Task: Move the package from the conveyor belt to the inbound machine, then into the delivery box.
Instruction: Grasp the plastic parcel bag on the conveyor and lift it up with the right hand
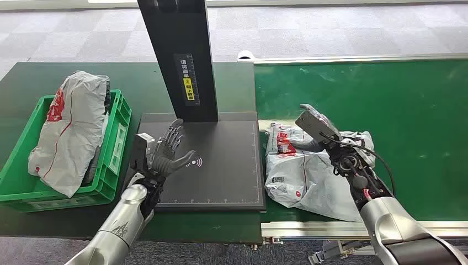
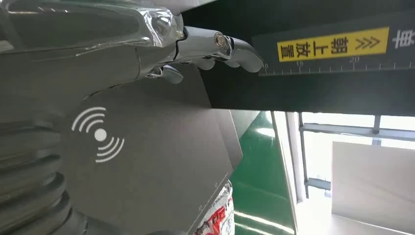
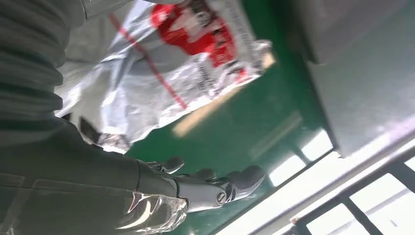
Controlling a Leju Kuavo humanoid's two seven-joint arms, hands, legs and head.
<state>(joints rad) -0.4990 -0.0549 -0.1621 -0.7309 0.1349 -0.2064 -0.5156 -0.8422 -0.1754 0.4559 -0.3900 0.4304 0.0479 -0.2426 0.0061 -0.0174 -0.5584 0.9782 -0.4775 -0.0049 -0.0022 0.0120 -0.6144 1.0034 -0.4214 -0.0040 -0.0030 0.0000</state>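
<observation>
A grey plastic package [image 1: 309, 176] with red print lies on the green conveyor belt [image 1: 386, 94], close to the belt's left end. My right hand [image 1: 317, 130] rests over the package's far upper part, fingers stretched out and gripping nothing. In the right wrist view the fingers [image 3: 230, 188] hang apart over the belt beside the package [image 3: 161, 63]. My left hand [image 1: 168, 149] hovers open above the left side of the inbound machine's black platform [image 1: 221, 160]. The left wrist view shows its fingers [image 2: 230, 51] extended over the platform [image 2: 147, 161].
The machine's black column [image 1: 182, 55] rises at the platform's far edge. A green crate [image 1: 118, 127] stands left of the machine, with another grey package [image 1: 72, 127] inside it. The table's front edge runs just below my arms.
</observation>
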